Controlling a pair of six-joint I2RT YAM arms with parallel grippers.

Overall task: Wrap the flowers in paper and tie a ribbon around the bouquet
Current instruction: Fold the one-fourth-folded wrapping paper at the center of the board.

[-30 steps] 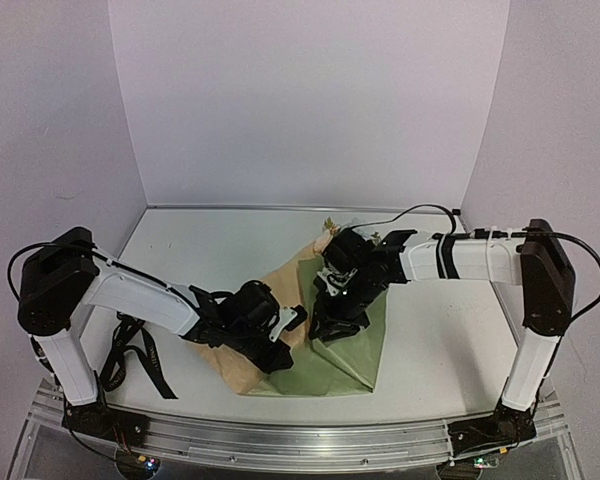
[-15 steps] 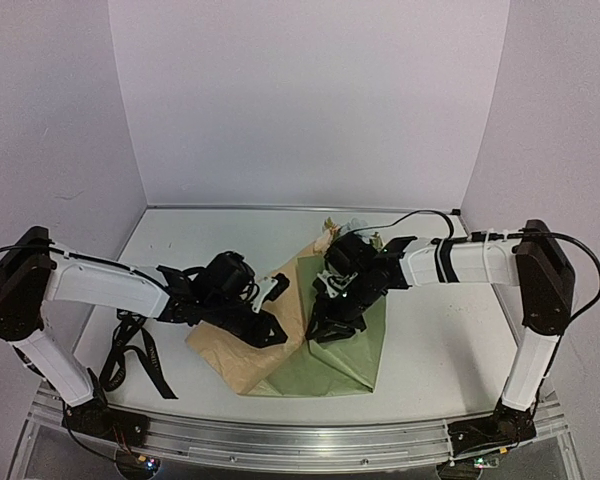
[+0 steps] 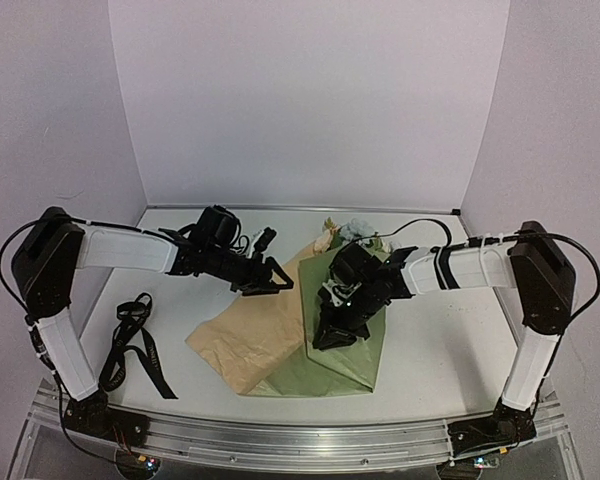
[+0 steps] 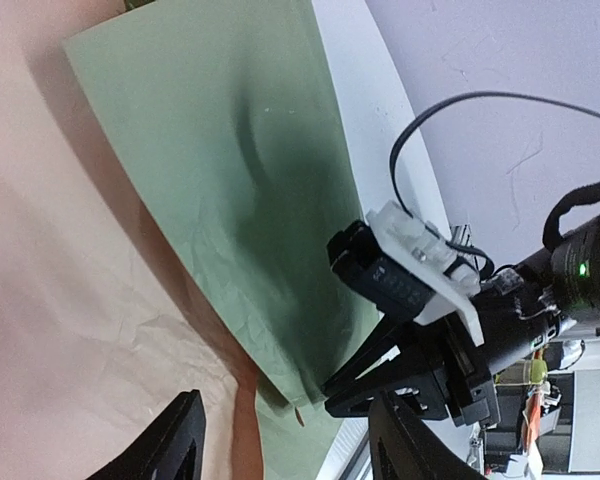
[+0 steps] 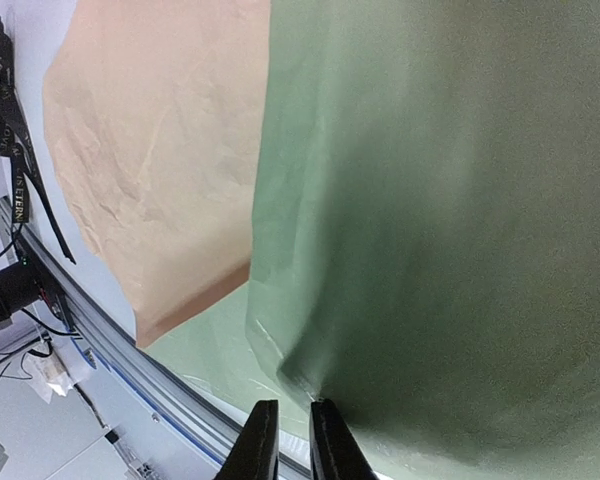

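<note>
The paper lies mid-table, tan face (image 3: pixel 242 335) up on the left and an olive-green fold (image 3: pixel 352 362) on the right. The flowers (image 3: pixel 346 231) peek out at the fold's far end. My left gripper (image 3: pixel 269 281) hovers open above the tan face, empty; in the left wrist view its fingers (image 4: pixel 183 437) frame the green fold (image 4: pixel 240 170). My right gripper (image 3: pixel 329 337) presses down on the green fold. In the right wrist view this gripper (image 5: pixel 293 450) is barely open, with a folded paper corner (image 5: pixel 310 380) at its tips and nothing in the slit. The ribbon (image 3: pixel 130 347) lies loose at the left.
The metal rail (image 3: pixel 300 440) runs along the near table edge, close to the paper's front corner. Purple walls enclose the back and sides. A black cable (image 3: pixel 420 222) loops over the right forearm.
The left gripper opened, let go of the tan paper and drew up and back. The right gripper's jaws narrowed while staying on the green fold.
</note>
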